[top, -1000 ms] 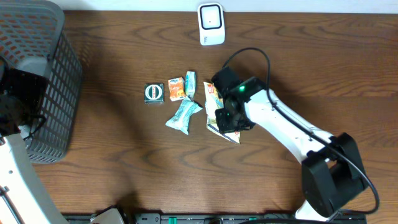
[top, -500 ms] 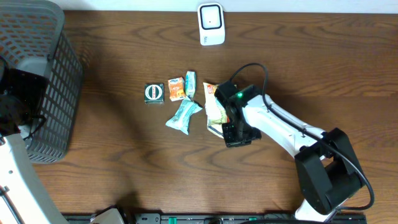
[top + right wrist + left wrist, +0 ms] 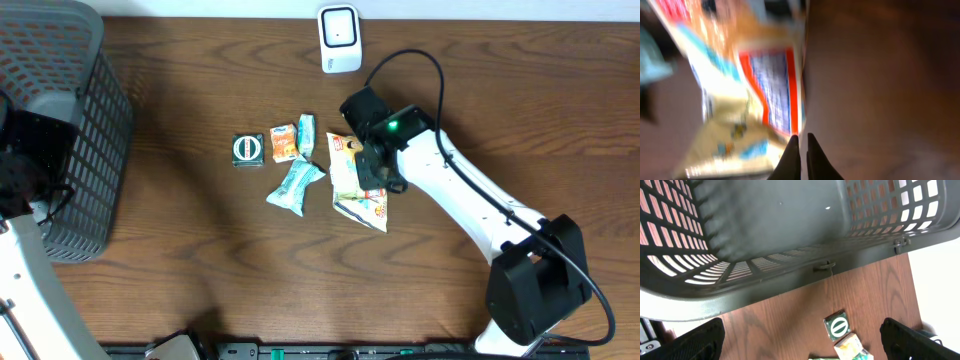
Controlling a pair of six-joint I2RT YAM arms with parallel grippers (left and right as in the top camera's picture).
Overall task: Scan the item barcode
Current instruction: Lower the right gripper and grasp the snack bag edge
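One snack bag (image 3: 352, 190) lies flat on the brown wooden worktop (image 3: 200, 260), near the middle. It is mostly yellow and white, with orange at the top end and small bright pictures at the bottom end. In the right wrist view it looks blurry. You can see a white patch with tiny print and a red border, and some blue spots on the yellow part. The print is too fuzzy to read, and I cannot pick out a barcode.

The right gripper (image 3: 801, 150) is closed, with its two dark fingers pressed together. Its tip hovers above the edge of the bag. It is not pinching the wrapper or touching it.

The white scanner (image 3: 339, 38) stands at the far edge of the worktop, well apart from the bag.

Four smaller packets (image 3: 296, 186) lie just to the left of the bag.

The left gripper (image 3: 802, 340) is spread wide and holds nothing. It hangs by the dark basket (image 3: 765, 255) at the left side.
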